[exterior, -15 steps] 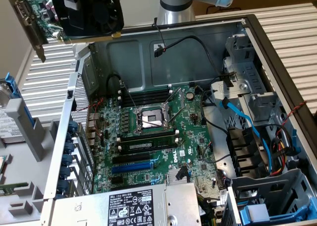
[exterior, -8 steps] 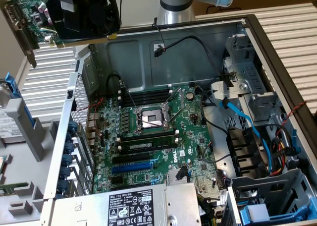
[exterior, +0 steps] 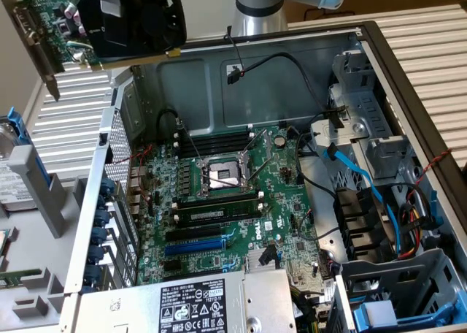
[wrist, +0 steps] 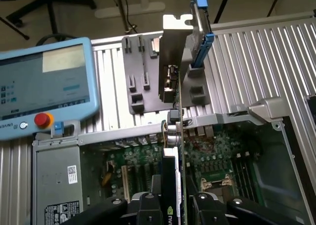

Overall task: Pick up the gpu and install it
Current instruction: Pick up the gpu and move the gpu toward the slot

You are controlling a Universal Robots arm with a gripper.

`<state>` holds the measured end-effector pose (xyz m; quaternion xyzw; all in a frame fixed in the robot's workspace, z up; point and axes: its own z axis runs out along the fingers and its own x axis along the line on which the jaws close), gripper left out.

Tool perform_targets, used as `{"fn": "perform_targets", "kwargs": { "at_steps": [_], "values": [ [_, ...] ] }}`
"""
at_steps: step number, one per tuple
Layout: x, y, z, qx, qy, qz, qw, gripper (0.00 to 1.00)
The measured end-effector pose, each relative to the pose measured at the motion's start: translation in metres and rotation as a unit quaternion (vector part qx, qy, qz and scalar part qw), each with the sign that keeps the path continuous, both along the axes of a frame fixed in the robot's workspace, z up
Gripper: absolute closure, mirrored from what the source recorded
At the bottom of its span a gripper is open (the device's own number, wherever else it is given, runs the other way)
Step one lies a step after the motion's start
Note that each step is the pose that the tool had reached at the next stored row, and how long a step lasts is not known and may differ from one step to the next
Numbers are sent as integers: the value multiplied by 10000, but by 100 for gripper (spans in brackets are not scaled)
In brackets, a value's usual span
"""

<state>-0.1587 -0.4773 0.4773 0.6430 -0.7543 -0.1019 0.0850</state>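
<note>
While the open computer case [exterior: 197,77] lies on its side with the green motherboard [exterior: 292,194] facing up, the gpu [exterior: 131,23] hangs high over the case's rear wall, clear of everything. The gripper [wrist: 175,207] has its fingers pinched on both faces of the card, holding it edge-on with the silver bracket [wrist: 173,62] at the far end. That's likely to line it up with the blue expansion slot [exterior: 193,245] below.

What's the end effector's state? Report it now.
End effector: closed on the gpu, holding it above the open computer case.
</note>
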Motion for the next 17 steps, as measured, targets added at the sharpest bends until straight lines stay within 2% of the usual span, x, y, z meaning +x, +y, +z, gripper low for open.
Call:
{"fn": "perform_targets", "kwargs": {
  "at_steps": [15, 17],
  "values": [
    [625, 0, -2, 2, 32, 245, 9997, 71],
    [626, -1, -2, 1, 33, 249, 9997, 71]
  ]
}}
